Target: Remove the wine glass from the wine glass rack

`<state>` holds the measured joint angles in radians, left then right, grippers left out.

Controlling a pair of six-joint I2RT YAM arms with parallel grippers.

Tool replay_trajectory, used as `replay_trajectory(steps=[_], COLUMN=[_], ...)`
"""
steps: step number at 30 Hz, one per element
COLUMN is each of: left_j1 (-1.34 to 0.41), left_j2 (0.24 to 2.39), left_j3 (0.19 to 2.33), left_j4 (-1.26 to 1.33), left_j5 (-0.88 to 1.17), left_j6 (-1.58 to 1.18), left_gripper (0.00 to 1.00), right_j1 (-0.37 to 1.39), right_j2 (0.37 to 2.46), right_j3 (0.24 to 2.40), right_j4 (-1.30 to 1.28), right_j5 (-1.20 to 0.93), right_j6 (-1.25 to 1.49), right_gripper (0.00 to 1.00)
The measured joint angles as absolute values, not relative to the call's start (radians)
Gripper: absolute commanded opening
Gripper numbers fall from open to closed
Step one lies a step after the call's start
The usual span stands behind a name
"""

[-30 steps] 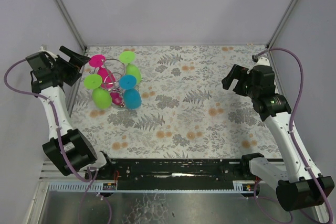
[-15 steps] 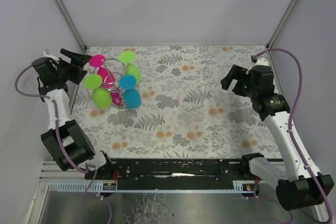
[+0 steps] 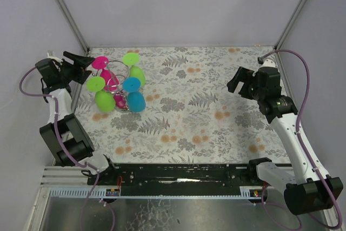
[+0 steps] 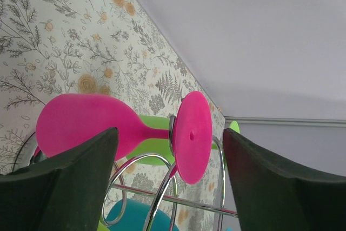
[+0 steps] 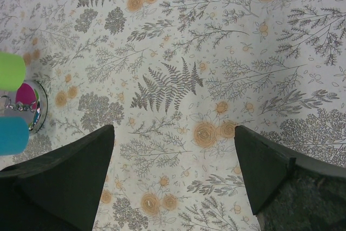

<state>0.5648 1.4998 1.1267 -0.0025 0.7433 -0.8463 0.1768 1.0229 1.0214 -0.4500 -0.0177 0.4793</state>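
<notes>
The silver wire wine glass rack [image 3: 115,82] stands at the far left of the table, with several coloured glasses hanging from it: pink [image 3: 108,78], green [image 3: 104,100], lime [image 3: 137,74] and blue [image 3: 135,101]. My left gripper [image 3: 86,64] is open, level with the pink glass's round foot [image 3: 99,62] and just left of it. In the left wrist view the pink foot [image 4: 192,136] and the pink bowl [image 4: 81,124] sit between my open fingers, held in a wire loop [image 4: 162,193]. My right gripper [image 3: 238,84] is open and empty, far right.
The floral tablecloth [image 3: 194,106] covers the table. Grey walls close the back and sides; the left wall is close behind my left arm. The rack's round base [image 5: 33,106] and the ends of two glasses show at the left edge of the right wrist view.
My left arm has moved slightly inward toward the rack and its gripper has closed in on the pink glass's foot. The right arm has barely moved.
</notes>
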Motion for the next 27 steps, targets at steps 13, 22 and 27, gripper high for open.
replay_trajectory(steps=[13, 22, 27], left_j1=[0.562, 0.556, 0.555], left_j2=[1.516, 1.535, 1.538], left_j3=[1.134, 1.135, 1.135], left_j4=[0.038, 0.051, 0.051], left_j5=[0.778, 0.807, 0.821], left_j6=[-0.876, -0.885, -0.886], left_gripper=[0.51, 0.43, 0.40], right_j1=[0.177, 0.177, 0.177], right_j2=[1.029, 1.029, 1.029], right_j3=[1.021, 1.021, 1.021], right_j4=[-0.435, -0.435, -0.435], right_j5=[-0.018, -0.017, -0.017], right_j6=[0.480, 0.481, 0.484], right_gripper=[0.99, 0.99, 0.99])
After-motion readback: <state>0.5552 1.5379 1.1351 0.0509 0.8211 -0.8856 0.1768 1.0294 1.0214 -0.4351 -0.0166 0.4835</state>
